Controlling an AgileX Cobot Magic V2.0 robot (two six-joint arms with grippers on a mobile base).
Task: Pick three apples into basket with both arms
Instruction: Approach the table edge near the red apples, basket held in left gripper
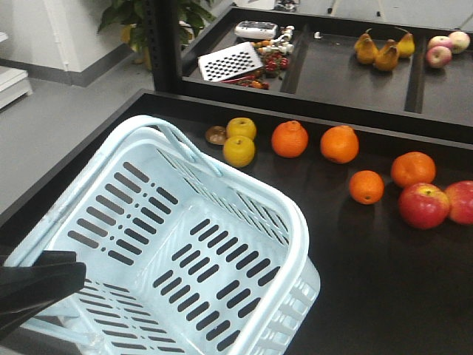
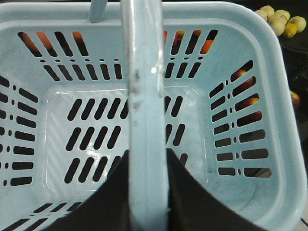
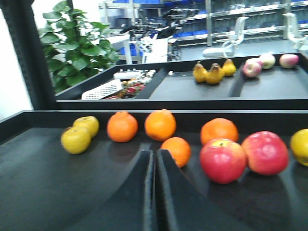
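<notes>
The pale blue basket (image 1: pixel 292 266) hangs from my left gripper at the near left of the black table, empty inside. My left gripper (image 2: pixel 148 153) is shut on the basket's loop handle (image 2: pixel 144 96), over the basket's inside (image 2: pixel 284 144). The left arm (image 1: pixel 37 285) shows at the basket's near corner. Two dark red apples (image 1: pixel 423 205) (image 1: pixel 462 201) lie at the table's right. My right gripper (image 3: pixel 154 153) is shut and empty, low over the table, left of those apples (image 3: pixel 222 160) (image 3: pixel 265 152). A third apple is not clearly in view.
Several oranges (image 1: pixel 290 138) and two yellow fruits (image 1: pixel 239 150) lie along the table's far side; one small orange (image 3: pixel 178 149) sits just behind my right fingertips. A back shelf holds pears (image 1: pixel 377 52), pinker apples (image 1: pixel 438 55) and a grater (image 1: pixel 230 61).
</notes>
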